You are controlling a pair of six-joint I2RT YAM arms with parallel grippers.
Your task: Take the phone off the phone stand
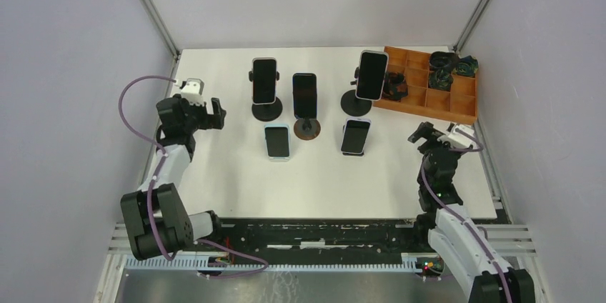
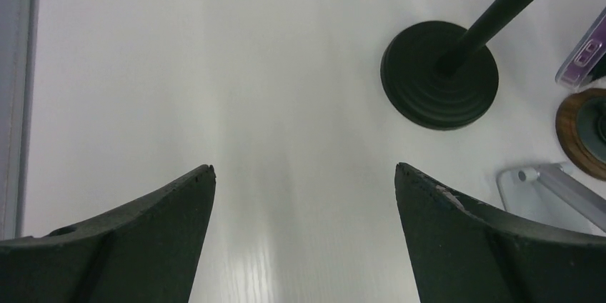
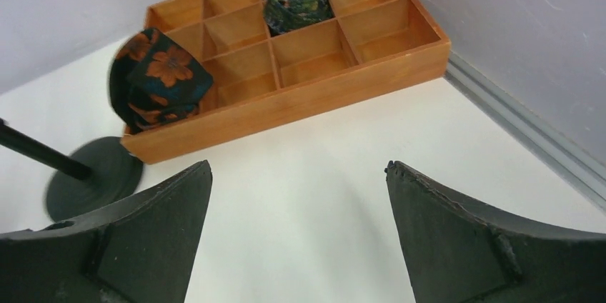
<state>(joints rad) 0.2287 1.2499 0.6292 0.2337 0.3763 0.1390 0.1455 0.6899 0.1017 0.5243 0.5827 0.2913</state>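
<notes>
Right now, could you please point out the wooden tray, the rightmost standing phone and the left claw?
wooden tray point(image 3: 286, 106), right wrist view, near wall.
rightmost standing phone point(image 1: 371, 74), top view, screen centre.
left claw point(image 2: 304, 171), left wrist view, midway between its fingertips.

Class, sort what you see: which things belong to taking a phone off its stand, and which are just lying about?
Job: phones, stands, left gripper, right gripper.
Lying about: tray, rolled cloths.

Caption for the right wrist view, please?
Open black fingers over white table, facing a wooden divided tray holding floral fabric rolls.
</notes>
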